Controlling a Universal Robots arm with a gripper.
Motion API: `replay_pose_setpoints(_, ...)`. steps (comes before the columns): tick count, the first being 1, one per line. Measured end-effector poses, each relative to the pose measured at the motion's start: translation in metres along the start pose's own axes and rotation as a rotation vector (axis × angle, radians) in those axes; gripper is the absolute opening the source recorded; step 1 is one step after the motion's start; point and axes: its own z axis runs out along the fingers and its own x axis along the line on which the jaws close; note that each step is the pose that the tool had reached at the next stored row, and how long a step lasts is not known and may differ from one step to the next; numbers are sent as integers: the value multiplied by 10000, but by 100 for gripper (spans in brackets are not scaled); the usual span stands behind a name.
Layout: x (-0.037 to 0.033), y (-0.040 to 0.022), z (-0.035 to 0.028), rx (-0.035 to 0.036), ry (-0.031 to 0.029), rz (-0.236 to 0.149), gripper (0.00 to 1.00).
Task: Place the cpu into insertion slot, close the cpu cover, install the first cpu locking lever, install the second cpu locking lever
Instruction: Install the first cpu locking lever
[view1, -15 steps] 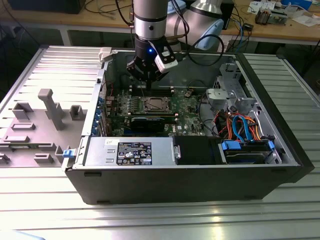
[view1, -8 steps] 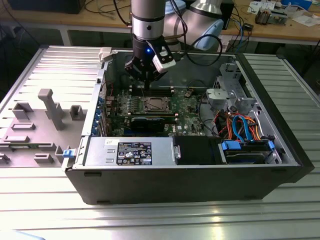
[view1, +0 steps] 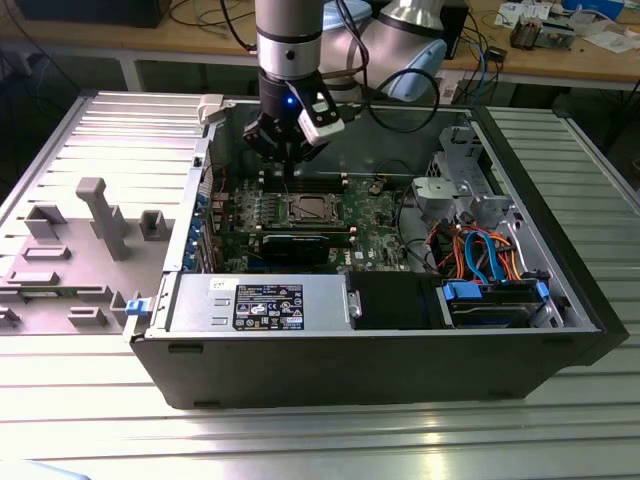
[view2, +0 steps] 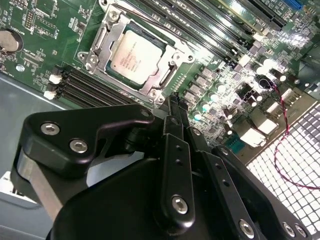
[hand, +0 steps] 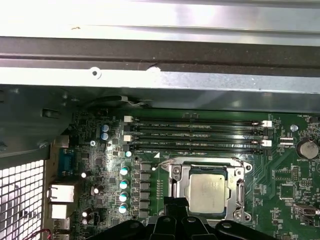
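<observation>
Second wrist view: cpu (view2: 135, 56) beyond fingertips (view2: 173, 105).

Ribbed grey metal table (view1: 90, 420), cluttered wooden workbench (view1: 590, 60) behind, cables and small parts on it

Electronics lab: cable-strewn workbenches (view1: 560, 55) behind opened computer case (view1: 360, 330)

Small print on the cpu (view2: 134, 56) top, black label on power supply (view1: 268, 306), neither legible
</observation>
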Motion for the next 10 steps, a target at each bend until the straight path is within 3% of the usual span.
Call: replay_pose_setpoints(10, 93, 3, -1, 0, 0, 0, 11)
